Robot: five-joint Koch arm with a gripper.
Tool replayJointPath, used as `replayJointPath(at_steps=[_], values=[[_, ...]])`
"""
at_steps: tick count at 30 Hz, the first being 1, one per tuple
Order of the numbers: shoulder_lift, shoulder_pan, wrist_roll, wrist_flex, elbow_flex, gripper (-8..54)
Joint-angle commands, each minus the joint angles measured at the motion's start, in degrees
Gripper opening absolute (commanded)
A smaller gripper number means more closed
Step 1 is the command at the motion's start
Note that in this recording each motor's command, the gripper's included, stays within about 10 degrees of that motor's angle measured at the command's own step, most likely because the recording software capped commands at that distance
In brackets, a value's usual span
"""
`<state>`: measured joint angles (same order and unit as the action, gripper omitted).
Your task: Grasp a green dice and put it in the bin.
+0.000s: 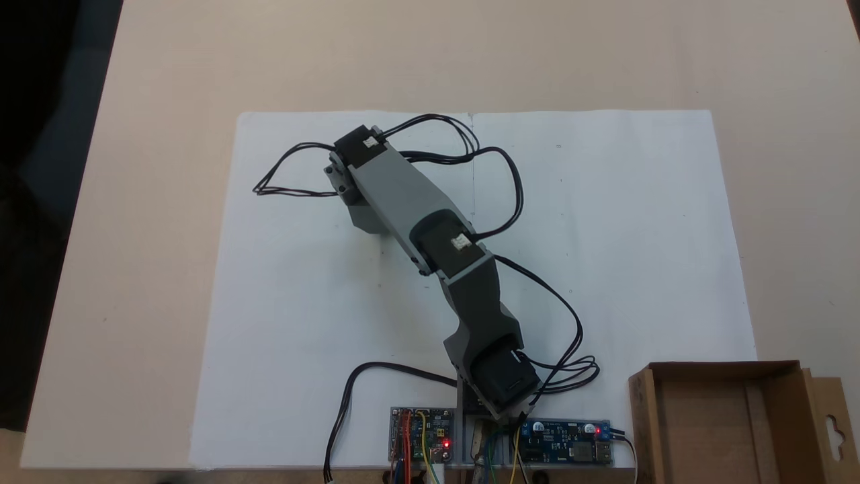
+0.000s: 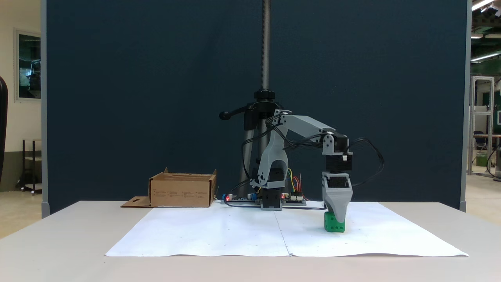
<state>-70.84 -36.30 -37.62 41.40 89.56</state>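
Note:
The green dice (image 2: 332, 225) rests on the white paper (image 2: 235, 235), right of the arm's base in a fixed view. My gripper (image 2: 339, 217) points straight down onto it, and a grey finger (image 2: 337, 203) overlaps the dice's top right corner. The jaws stand one behind the other, so I cannot tell whether they grip it. From above, the arm's wrist (image 1: 356, 168) reaches to the paper's upper left and covers whatever lies beneath it. The bin (image 2: 182, 192), an open brown cardboard box, stands left of the base. From above, the bin (image 1: 643, 417) sits at the bottom right with nothing inside.
Circuit boards (image 1: 420, 437) with lit red LEDs and loose black cables (image 1: 517, 195) lie around the arm's base (image 2: 272, 201). A tripod pole (image 2: 266, 47) rises behind it against a dark blue partition. The bin's flap (image 1: 833, 423) has a hanger-hole cutout.

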Motion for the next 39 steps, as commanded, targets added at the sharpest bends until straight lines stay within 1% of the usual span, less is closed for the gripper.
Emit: replayJointPath(at_steps=[1, 22, 39], values=[[-0.62, -0.7, -4.83, -1.85, -1.85, 41.5], [3.08, 0.09, -4.75, -2.55, -1.93, 41.5], [3.52, 1.23, -4.66, -2.29, -1.49, 41.5]])
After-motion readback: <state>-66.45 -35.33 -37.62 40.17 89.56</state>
